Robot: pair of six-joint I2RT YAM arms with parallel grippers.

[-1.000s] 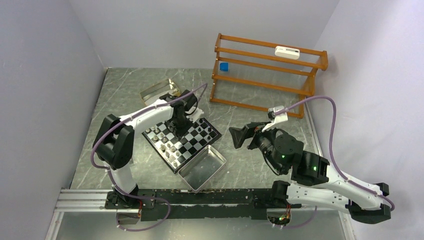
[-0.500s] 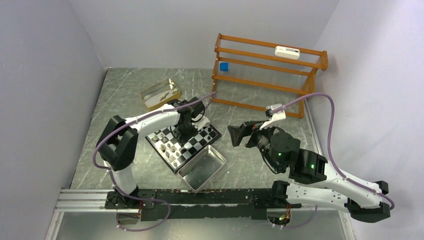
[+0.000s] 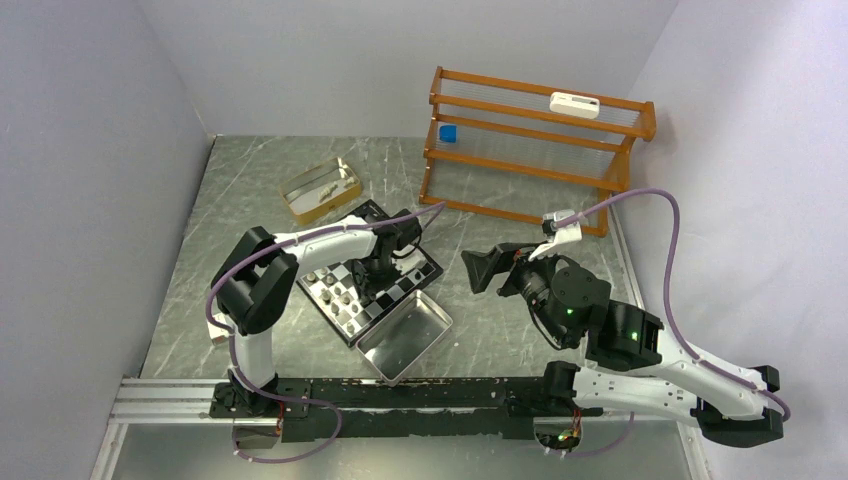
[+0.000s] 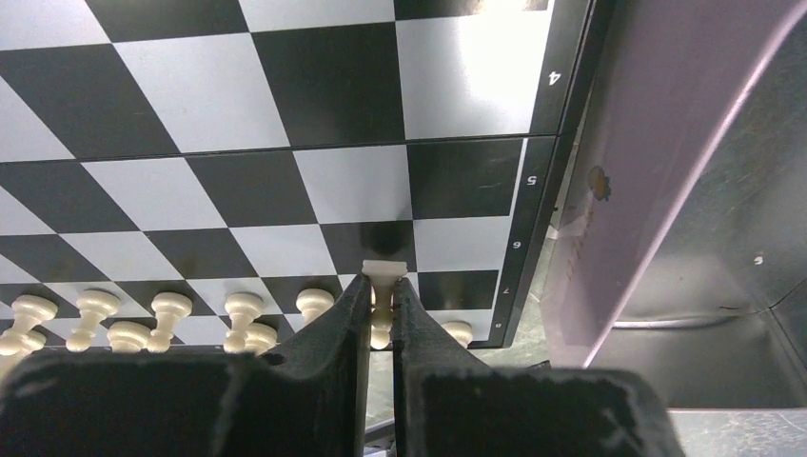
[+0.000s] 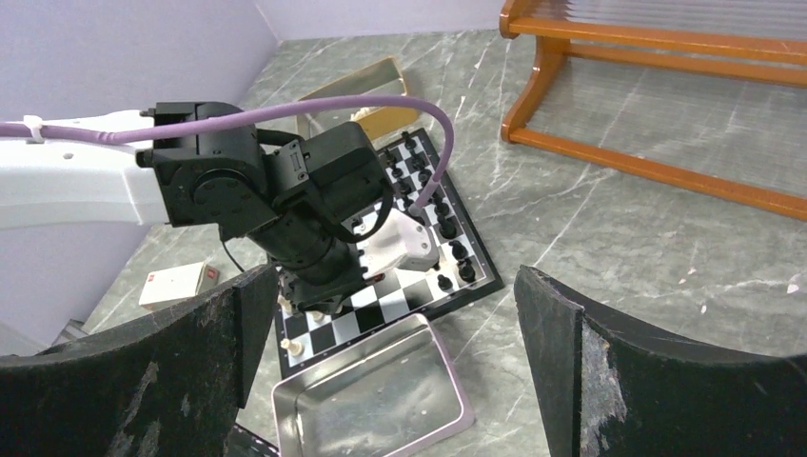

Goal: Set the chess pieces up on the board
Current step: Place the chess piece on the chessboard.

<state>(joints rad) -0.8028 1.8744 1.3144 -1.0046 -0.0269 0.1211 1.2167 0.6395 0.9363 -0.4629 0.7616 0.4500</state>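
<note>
The board (image 3: 428, 268) lies mid-table with cream chess pieces (image 3: 340, 296) on its left half and black ones (image 5: 443, 228) along its far right edge. My left gripper (image 3: 373, 276) hangs low over the board near the tray side. In the left wrist view it (image 4: 383, 293) is shut on a cream pawn (image 4: 384, 273), base forward, above a dark square by the rim of the board (image 4: 285, 95). A row of cream pieces (image 4: 171, 309) stands to its left. My right gripper (image 3: 490, 272) hovers right of the board, open and holding nothing (image 5: 395, 286).
A shiny metal tray (image 3: 432, 322) touches the board's near right edge. A gold box (image 3: 320, 190) sits at the back left. A wooden rack (image 3: 530, 150) holding a blue cube (image 3: 448, 133) stands at the back right. A small white box (image 5: 176, 284) lies left of the board.
My left gripper has moved across the board toward its near right side, still holding the cream pawn. The right arm has barely shifted.
</note>
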